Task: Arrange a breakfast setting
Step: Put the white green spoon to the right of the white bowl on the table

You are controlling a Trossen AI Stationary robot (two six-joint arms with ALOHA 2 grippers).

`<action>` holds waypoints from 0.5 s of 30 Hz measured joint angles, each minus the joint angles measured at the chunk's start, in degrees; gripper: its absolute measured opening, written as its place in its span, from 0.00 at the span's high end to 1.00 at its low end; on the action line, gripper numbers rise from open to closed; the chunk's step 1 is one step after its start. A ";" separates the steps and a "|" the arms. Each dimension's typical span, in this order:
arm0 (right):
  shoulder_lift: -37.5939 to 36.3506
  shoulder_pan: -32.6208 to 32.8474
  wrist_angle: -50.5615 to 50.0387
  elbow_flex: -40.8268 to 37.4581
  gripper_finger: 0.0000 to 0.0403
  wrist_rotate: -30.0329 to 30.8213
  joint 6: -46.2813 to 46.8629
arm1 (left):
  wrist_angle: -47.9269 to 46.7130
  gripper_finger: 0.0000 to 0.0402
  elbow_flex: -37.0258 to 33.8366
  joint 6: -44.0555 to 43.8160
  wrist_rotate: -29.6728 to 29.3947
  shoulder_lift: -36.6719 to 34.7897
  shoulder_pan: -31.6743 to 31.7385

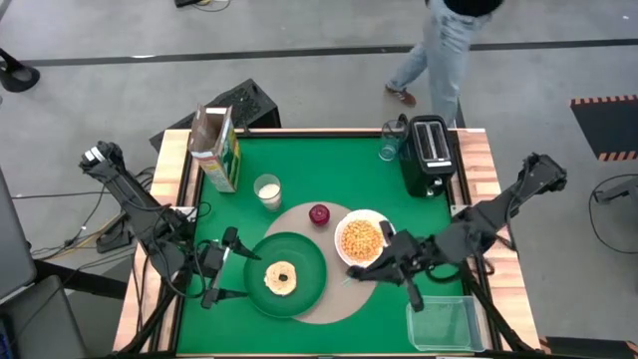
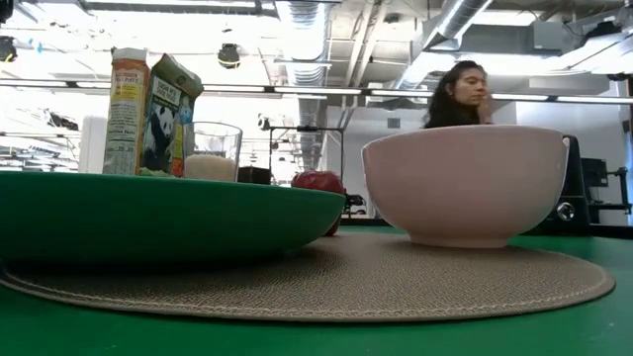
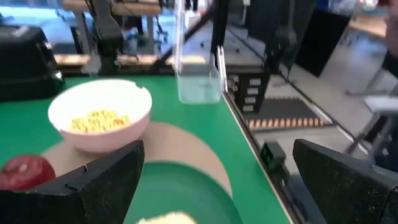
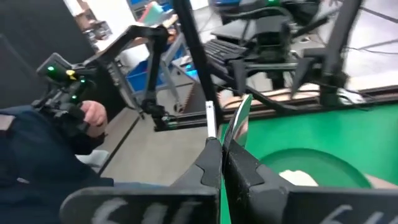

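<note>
The right tool (image 4: 222, 149) is clamped shut on the metal spoon (image 4: 239, 119) beside the white bowl (image 1: 362, 237); the left tool (image 1: 221, 267) hangs wide open, empty, by the dark green plate (image 1: 309, 271).

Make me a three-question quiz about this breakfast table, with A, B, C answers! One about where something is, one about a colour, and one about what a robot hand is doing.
1. Where is the bagel?
A. on the green plate
B. in the white bowl
C. on the toaster

2. What colour is the apple?
A. yellow
B. red
C. blue

3. What is the right gripper doing?
A. open and holding nothing
B. shut on the milk glass
C. shut on the spoon

Answers:
1. A, the high view shows the bagel lying in the middle of the plate.
2. B, the apple beside the bowl is red on the placemat.
3. C, the right wrist view shows the fingers pinched together on the spoon, whose metal end sticks out past them.
</note>
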 joint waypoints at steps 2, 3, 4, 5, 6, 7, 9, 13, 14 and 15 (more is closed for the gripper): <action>1.75 0.56 1.64 -0.02 0.95 0.00 -0.32 | 3.51 0.01 0.00 1.11 -0.58 1.58 0.39; 2.70 0.62 2.98 -0.02 0.95 0.02 -0.36 | 5.10 0.01 0.00 1.60 -0.50 2.58 0.67; 3.68 0.51 4.17 -0.02 0.94 0.02 -0.39 | 6.77 0.01 0.00 2.08 -0.49 3.76 0.85; 4.54 0.48 4.81 -0.02 0.94 0.00 -0.40 | 9.05 0.01 0.00 2.27 -0.50 4.94 1.00; 5.28 0.48 5.36 -0.06 0.94 0.00 -0.60 | 11.80 0.01 0.00 2.36 -0.47 6.09 1.15; 6.06 0.45 6.32 -0.07 0.94 0.00 -0.87 | 14.45 0.01 0.00 2.55 -0.50 7.35 1.38; 7.59 0.00 9.01 -0.07 0.95 -0.04 -1.66 | 19.00 0.01 0.00 3.33 -0.58 10.10 1.89; 10.11 -0.26 12.87 -0.07 0.95 -0.39 -3.32 | 26.81 0.01 0.00 3.42 -3.26 15.70 3.09; 10.79 -0.40 14.07 -0.07 0.95 -0.95 -3.67 | 28.76 0.01 0.00 3.58 -3.88 17.31 3.41; 11.28 -0.65 14.94 -0.07 0.95 -1.34 -3.98 | 30.80 0.01 0.00 3.72 -4.16 18.93 3.79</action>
